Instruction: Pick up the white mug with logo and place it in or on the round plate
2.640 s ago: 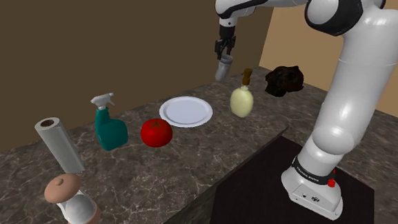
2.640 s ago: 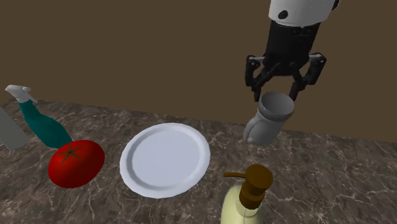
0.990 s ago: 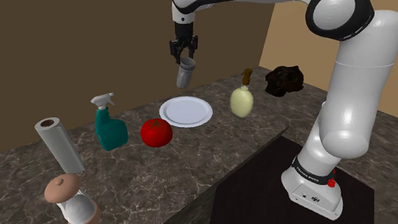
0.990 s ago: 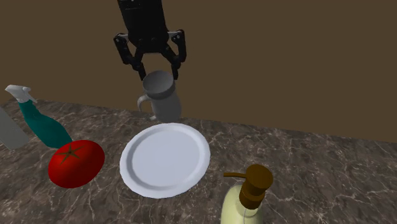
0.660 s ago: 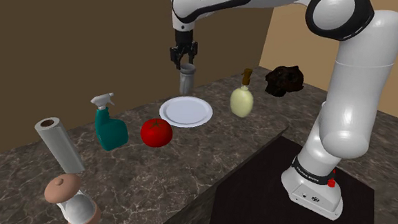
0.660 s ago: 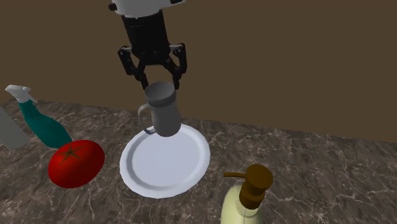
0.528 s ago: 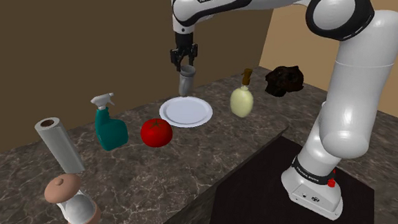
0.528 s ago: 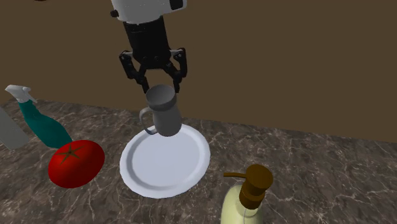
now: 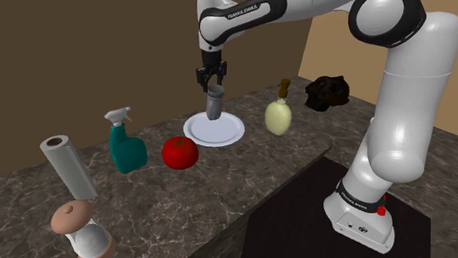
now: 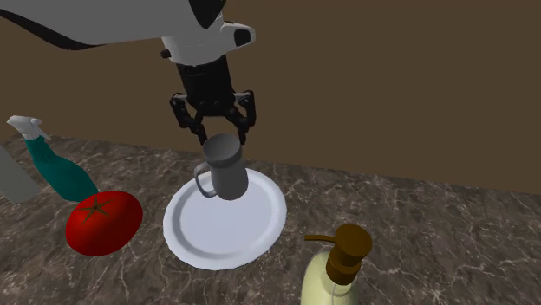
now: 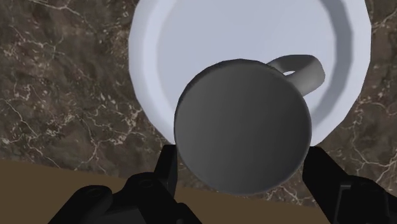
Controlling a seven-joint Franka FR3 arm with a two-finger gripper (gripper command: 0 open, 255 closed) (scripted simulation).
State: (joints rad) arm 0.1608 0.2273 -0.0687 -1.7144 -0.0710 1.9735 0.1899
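Mug [image 11: 245, 124]: plain grey, seen from straight above in the wrist view. Mouth faces up at the camera, long axis near vertical. In the second exterior view it [image 10: 227, 169] leans a little, and the handle points to that view's left.

Gripper [image 10: 214, 139]: fingers set wide, one on each side of the mug's rim, clasping it. The mug hangs under them over the far part of the round plate [image 10: 186, 247]. Cannot tell whether its base touches the plate.

Arm: rises from the stand [image 9: 326, 232], bends at the top of the shoulder view and reaches across to that view's left. The last link drops straight down, so the gripper [image 9: 212, 84] points at the counter with the mug [image 9: 213, 102] below it.

Surface, nearest first in the shoulder view:
- Dark marbled counter [image 9: 176, 201] with pale veins.
- Paper towel roll [image 9: 68, 166], tilted, at the near left.
- Teal spray bottle [image 9: 126, 147], with a red tomato [image 9: 179, 152] just beside it.
- White plate [image 9: 233, 132] beyond the tomato.
- Pale soap bottle [image 9: 278, 114] with a brown pump, to the right of the plate and apart from it.
- Dark lump [image 9: 327, 91] farthest back, near the corner.

Room: plain brown wall [image 9: 80, 46] behind the counter. A lighter tan wall [image 9: 334, 41] meets it at the shoulder view's right.
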